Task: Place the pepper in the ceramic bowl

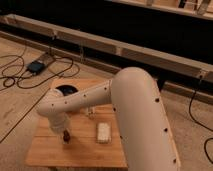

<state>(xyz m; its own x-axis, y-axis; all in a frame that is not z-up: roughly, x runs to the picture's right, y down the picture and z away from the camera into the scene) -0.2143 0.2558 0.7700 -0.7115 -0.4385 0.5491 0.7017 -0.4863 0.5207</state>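
Nearest the camera, the front edge of the wooden tabletop (45,152) is being shown. Just beyond it, the end effector (64,133) is being held low over the tabletop's left half, pointed downward from the thick white arm (135,100). A small dark red thing, the pepper (65,137), is being seen right at the end effector's tip, close to the wood. Whether it is being grasped cannot be told, nor whether the end effector is clenched or released. To the right of the end effector in this view, near it but apart, a white rectangular block (103,132) is lying flat on the tabletop. Behind the end effector, toward the far edge, the dark ceramic bowl (66,90) is being partly hidden by the arm — apart from the pepper. Farther off to the left, a black device (36,66) and cables (15,80) are being seen on the floor.
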